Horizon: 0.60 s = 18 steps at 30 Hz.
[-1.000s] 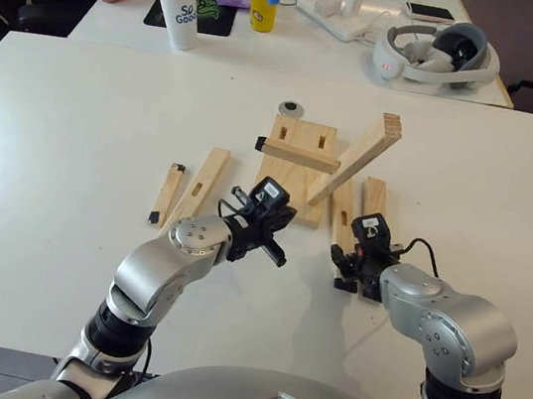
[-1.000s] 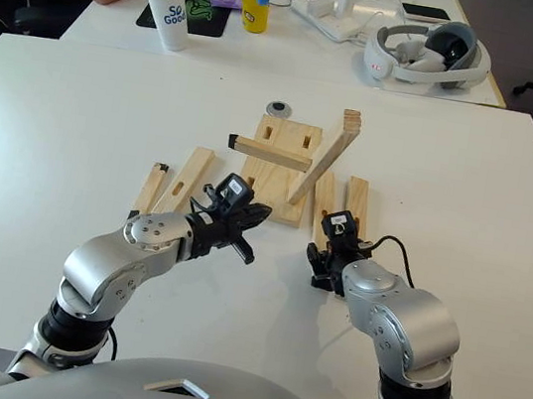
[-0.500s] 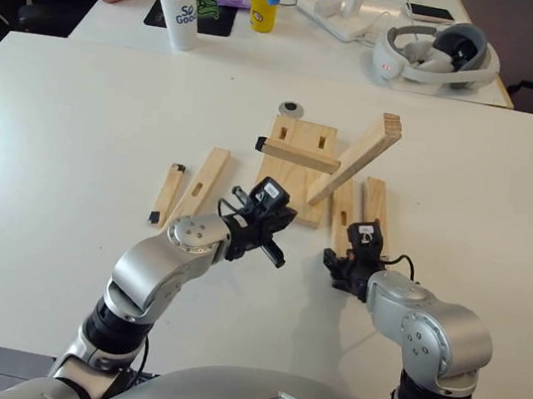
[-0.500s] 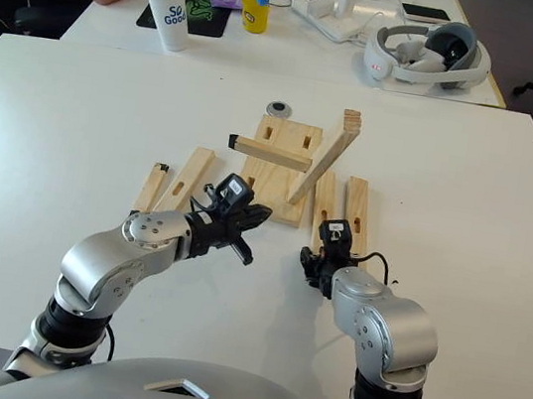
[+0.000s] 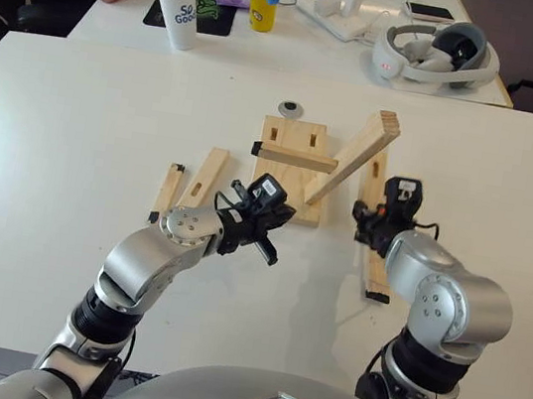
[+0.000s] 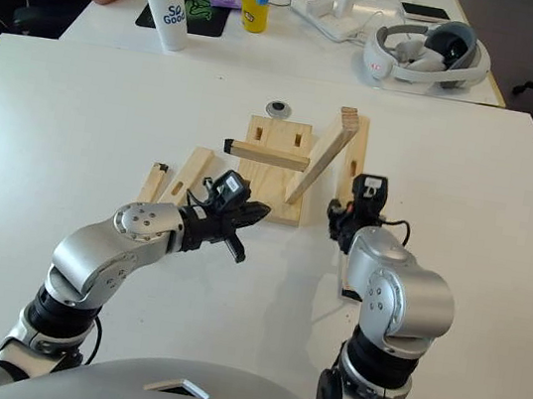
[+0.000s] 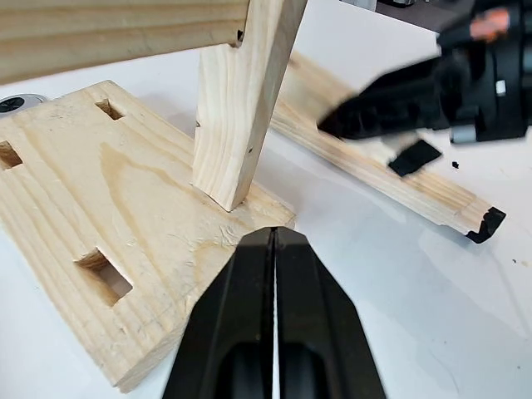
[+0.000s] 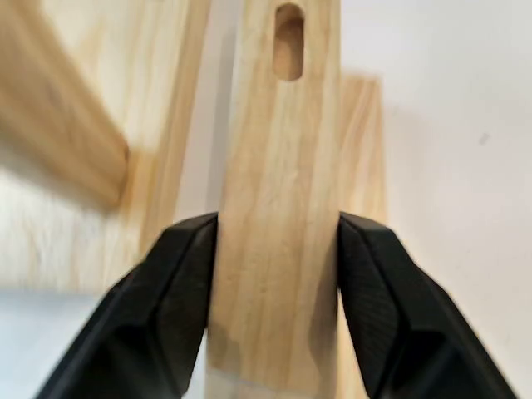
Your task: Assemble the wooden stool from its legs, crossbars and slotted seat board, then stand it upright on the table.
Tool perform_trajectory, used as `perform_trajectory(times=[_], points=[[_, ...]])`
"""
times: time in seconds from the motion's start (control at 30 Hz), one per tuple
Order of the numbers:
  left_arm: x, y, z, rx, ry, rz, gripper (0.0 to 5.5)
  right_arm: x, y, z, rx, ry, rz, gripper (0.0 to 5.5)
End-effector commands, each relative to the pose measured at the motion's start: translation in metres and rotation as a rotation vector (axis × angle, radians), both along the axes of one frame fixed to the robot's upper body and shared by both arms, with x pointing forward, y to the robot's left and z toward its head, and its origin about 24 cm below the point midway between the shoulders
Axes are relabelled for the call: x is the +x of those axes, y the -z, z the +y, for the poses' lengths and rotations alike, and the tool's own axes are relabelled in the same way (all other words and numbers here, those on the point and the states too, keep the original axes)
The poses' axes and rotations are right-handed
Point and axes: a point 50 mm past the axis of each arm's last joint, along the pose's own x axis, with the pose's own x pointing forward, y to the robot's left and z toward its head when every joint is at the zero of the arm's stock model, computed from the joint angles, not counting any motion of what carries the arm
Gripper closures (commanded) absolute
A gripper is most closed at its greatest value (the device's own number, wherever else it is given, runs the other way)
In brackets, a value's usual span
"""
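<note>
I am clamping a loose leg in my right fingers; left fingers shut, empty | risk: swinging in and toppling the leaning leg

seat board flat | tilted leg on it | 2nd leg gripped

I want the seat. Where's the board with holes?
In the eye views, the slotted seat board lies flat mid-table, just beyond the left pincer, a tilted leg standing at its near right corner.
</note>
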Motion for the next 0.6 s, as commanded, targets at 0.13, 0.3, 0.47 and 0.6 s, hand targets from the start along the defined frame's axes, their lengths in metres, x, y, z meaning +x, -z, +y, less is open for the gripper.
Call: perform_trajectory(times=[0.13,0.3,0.47,0.6], points=[[0.013,-0.043,0.01,-0.222,0.07,-0.114,5.29,0.048,-0.058,-0.03,0.33,-0.102,-0.46,3.4],[0.018,-0.114,0.031,-0.601,0.188,-0.161,4.63,0.051,-0.124,-0.052,0.571,-0.41,-0.747,3.4],[0.026,-0.158,0.062,-0.739,0.205,-0.216,3.88,0.028,-0.162,-0.034,0.668,-0.795,-0.813,3.4],[0.027,-0.183,0.08,-0.804,0.237,-0.216,3.39,0.004,-0.171,-0.012,0.666,-1.123,-0.717,3.4]])
